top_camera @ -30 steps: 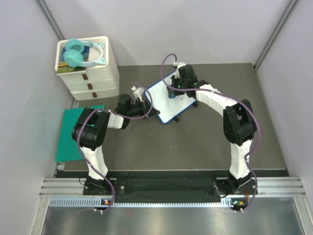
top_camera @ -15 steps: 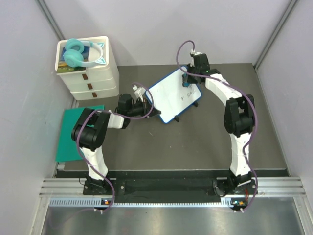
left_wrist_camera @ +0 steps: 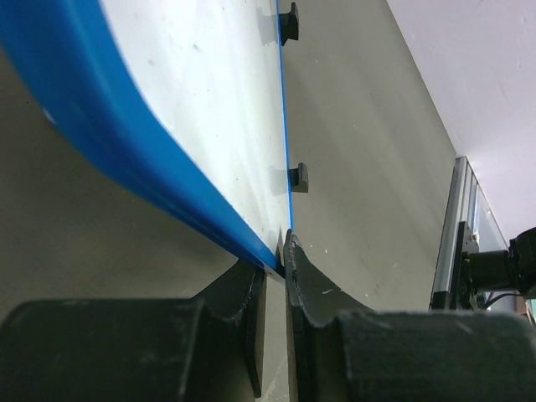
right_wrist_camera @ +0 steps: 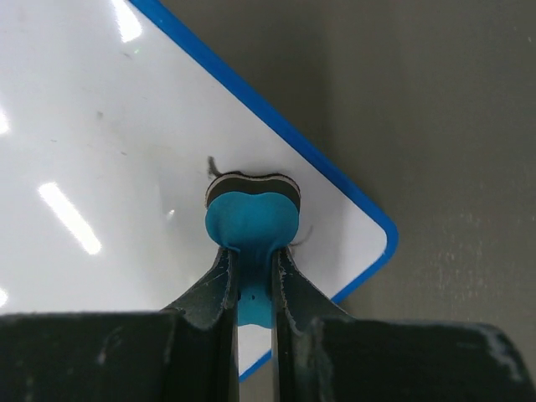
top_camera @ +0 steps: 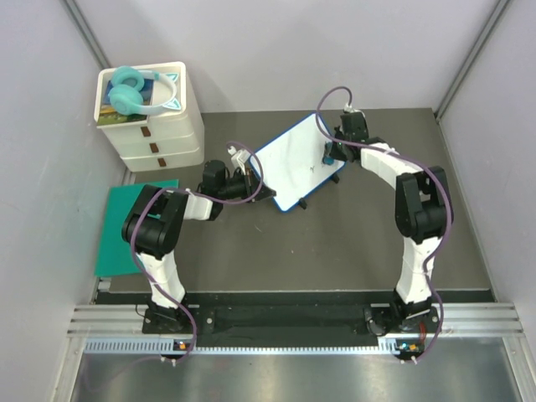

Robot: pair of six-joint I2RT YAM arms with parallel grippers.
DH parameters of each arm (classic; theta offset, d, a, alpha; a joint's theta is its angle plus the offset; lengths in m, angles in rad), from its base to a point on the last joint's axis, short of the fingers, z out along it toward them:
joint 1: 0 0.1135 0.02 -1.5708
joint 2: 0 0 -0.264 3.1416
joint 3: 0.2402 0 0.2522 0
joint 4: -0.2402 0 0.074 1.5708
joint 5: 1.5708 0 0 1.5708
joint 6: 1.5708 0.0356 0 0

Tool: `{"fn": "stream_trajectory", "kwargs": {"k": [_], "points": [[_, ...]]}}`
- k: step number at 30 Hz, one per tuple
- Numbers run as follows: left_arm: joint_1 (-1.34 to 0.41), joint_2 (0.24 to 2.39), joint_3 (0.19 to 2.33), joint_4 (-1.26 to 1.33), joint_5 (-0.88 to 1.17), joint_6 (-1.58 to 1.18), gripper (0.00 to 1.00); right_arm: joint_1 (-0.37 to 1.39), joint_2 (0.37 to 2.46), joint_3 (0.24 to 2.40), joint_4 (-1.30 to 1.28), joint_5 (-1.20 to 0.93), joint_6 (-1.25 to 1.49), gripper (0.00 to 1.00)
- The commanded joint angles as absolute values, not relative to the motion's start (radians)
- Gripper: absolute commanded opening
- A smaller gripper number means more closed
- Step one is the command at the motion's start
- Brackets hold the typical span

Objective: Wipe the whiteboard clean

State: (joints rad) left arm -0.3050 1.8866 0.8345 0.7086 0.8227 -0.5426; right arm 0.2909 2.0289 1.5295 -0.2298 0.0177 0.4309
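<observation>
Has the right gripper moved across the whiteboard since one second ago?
Yes. The right gripper, holding the blue eraser, went rightward, away from the white drawer unit, and is now near the right corner of the whiteboard.

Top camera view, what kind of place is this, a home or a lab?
Probably a robot lab test cell, not a home: a left arm and right arm bolted to a metal rail, plain grey walls boxing in a dark table, and props like a whiteboard and drawer unit.
</observation>
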Motion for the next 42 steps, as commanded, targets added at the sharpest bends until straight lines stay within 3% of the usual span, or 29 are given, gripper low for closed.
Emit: {"fn": "stream_trajectory", "kwargs": {"k": [1, 13, 31, 37, 42], "points": [[-0.339, 1.847, 0.825, 0.675, 0.896, -0.43, 0.0, 0.288, 2.068, 1.379, -0.341, 0.06, 0.5, 0.0], [-0.339, 1.841, 0.821, 0.684, 0.899, -0.436, 0.0, 0.297, 2.046, 1.342, -0.196, -0.094, 0.499, 0.0], [-0.341, 1.85, 0.83, 0.692, 0.902, -0.44, 0.0, 0.635, 2.008, 1.25, -0.112, -0.112, 0.526, 0.0], [-0.341, 1.847, 0.827, 0.684, 0.9, -0.434, 0.0, 0.609, 2.039, 1.315, -0.153, -0.048, 0.529, 0.0], [-0.342, 1.847, 0.827, 0.684, 0.9, -0.434, 0.0, 0.456, 2.057, 1.357, -0.141, -0.086, 0.548, 0.0]]}}
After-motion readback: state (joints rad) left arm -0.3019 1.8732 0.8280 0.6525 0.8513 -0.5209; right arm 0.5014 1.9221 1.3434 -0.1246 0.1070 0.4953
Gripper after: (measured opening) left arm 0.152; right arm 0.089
